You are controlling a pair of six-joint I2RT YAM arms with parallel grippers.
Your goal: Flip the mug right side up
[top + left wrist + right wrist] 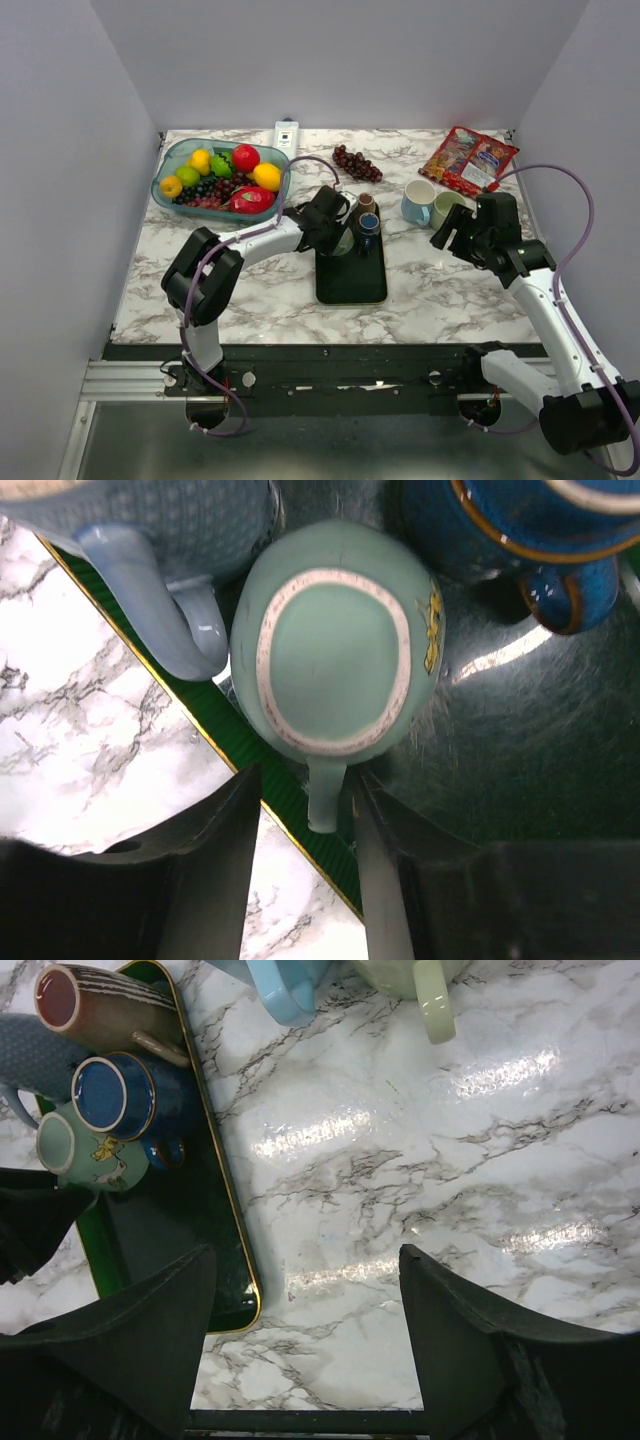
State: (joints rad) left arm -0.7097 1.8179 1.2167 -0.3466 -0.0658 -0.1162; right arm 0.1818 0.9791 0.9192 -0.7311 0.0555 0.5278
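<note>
A mint-green mug (335,660) stands upside down on the dark green tray (520,760), its unglazed foot ring facing my left wrist camera. Its handle (325,795) points toward my left gripper (305,780), which is open with the handle between the fingers, close to the right finger and apart from the left one. From above, the left gripper (340,225) sits over the tray's far end. The mug also shows in the right wrist view (70,1150). My right gripper (305,1255) is open and empty above bare marble, right of the tray (350,280).
On the tray beside the mint mug are a grey-blue mug (170,520), a dark blue mug (500,530) and a brown striped mug (100,1000). A light blue mug (418,202) and a pale green mug (447,208) stand near my right gripper (450,228). A fruit bowl (220,175), grapes (357,163) and a snack packet (468,158) are at the back.
</note>
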